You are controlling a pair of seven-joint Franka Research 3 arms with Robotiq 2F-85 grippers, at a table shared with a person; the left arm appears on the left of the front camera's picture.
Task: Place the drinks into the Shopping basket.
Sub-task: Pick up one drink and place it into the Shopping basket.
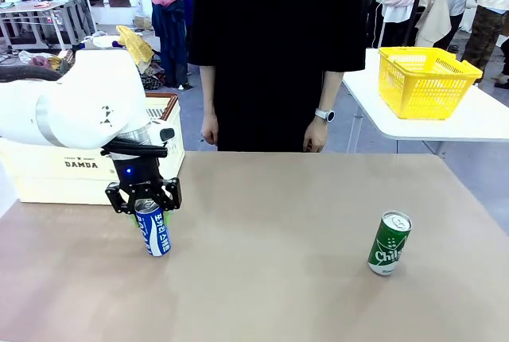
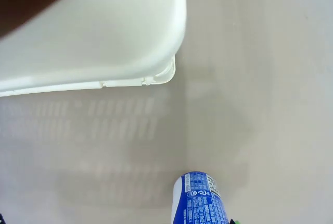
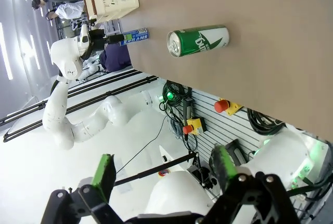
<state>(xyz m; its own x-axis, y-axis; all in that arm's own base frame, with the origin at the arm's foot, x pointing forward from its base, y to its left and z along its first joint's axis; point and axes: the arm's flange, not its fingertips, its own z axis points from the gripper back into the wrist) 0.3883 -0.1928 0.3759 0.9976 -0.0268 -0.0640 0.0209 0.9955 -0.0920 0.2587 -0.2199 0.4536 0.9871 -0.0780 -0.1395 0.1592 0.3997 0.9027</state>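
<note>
The left claw (image 1: 147,208) is clamping the top of the blue can (image 1: 154,232), which is leaning slightly on the bench (image 1: 270,286), just in front of the Shopping basket (image 1: 71,176). The right claw (image 3: 164,174) is keeping its fingers apart, gripping nothing. The green can (image 1: 390,242) is standing well apart from the Shopping basket, toward the robot's right.

Bright even light, faint slotted shadow on table (image 2: 260,104), near basket (image 2: 104,36) wall soft, wide-angle edge warping
</note>
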